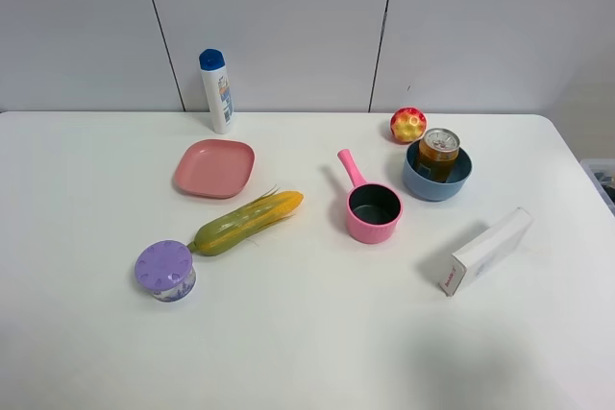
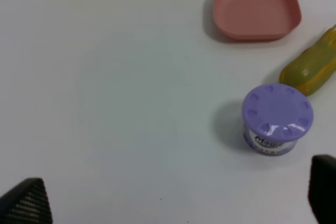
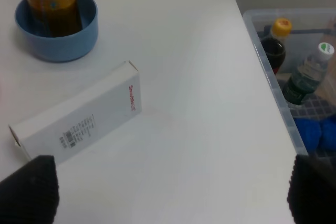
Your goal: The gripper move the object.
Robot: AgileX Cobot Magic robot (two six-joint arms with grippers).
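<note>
The golden-amber can (image 1: 438, 154) with a silver top stands upright inside a blue bowl (image 1: 427, 184) at the right rear of the table; it also shows in the right wrist view (image 3: 52, 3), in the bowl (image 3: 79, 38). Neither arm shows in the exterior view. The left gripper (image 2: 173, 203) is open, its fingertips (image 2: 26, 203) at the frame's corners, near the purple-lidded jar (image 2: 277, 118). The right gripper (image 3: 168, 192) is open, with its fingertips (image 3: 29, 190) wide apart, beside a white box (image 3: 79, 119).
On the table are a white bottle with blue cap (image 1: 217, 90), a pink plate (image 1: 214, 167), a corn cob (image 1: 248, 222), a pink saucepan (image 1: 371, 206), a red-yellow ball (image 1: 407, 125) and the white box (image 1: 485, 251). A clear bin of bottles (image 3: 294, 77) stands beyond the table's right edge.
</note>
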